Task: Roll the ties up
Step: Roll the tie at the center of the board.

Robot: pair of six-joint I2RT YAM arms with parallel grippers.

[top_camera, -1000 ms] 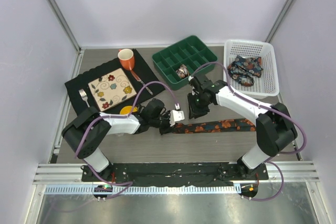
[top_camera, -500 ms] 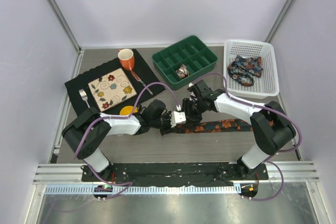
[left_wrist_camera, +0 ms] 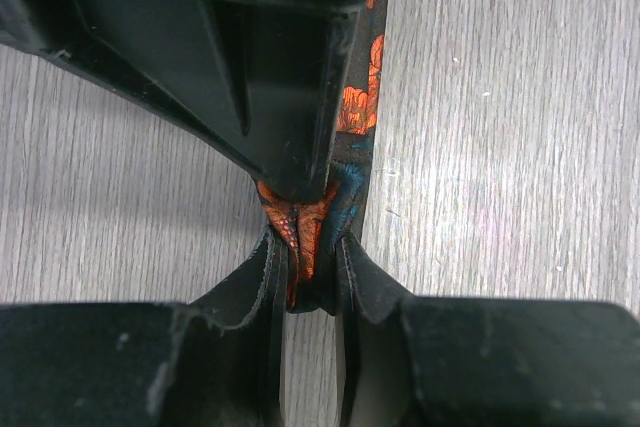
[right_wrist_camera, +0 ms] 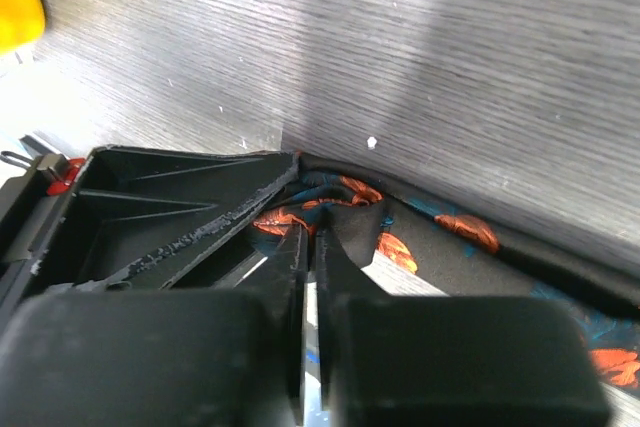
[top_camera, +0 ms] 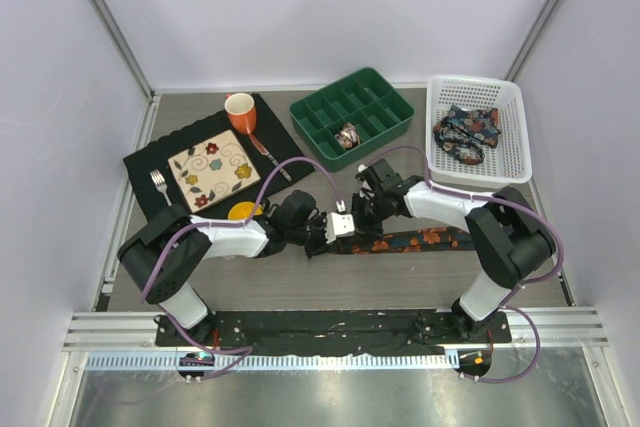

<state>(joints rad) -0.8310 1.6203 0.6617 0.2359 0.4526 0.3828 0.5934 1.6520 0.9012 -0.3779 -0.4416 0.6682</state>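
Two robot arms meet at the middle of a grey wood-grain table (top_camera: 400, 282), the left arm (top_camera: 225, 237) reaching in from one side and the right arm (top_camera: 450, 202) bent in from the other. At the far left lies a black placemat (top_camera: 215, 122) carrying a flowered square plate (top_camera: 212, 169), an orange mug (top_camera: 240, 112) and a fork (top_camera: 157, 183). At the far right stands a white basket (top_camera: 475, 82) holding a loose bundle of ties (top_camera: 465, 135). Between them sits a green compartment tray (top_camera: 325, 112) with one rolled tie (top_camera: 347, 134) in a near compartment. A dark tie (top_camera: 430, 239) printed with orange-red flowers lies flat on the table in front of the tray, stretched from the meeting grippers toward the right arm's base. The left gripper (left_wrist_camera: 305, 267) is closed to a narrow gap on the tie's left end, a bunched fold of orange and teal fabric standing pinched between its fingers (left_wrist_camera: 268, 277). The right gripper (right_wrist_camera: 312, 237) comes in from the opposite side, tip to tip with the left one, its jaws drawn to a thin slit and nipping that same fold. Beyond the fold, the fabric runs out flat along the table under the right gripper.
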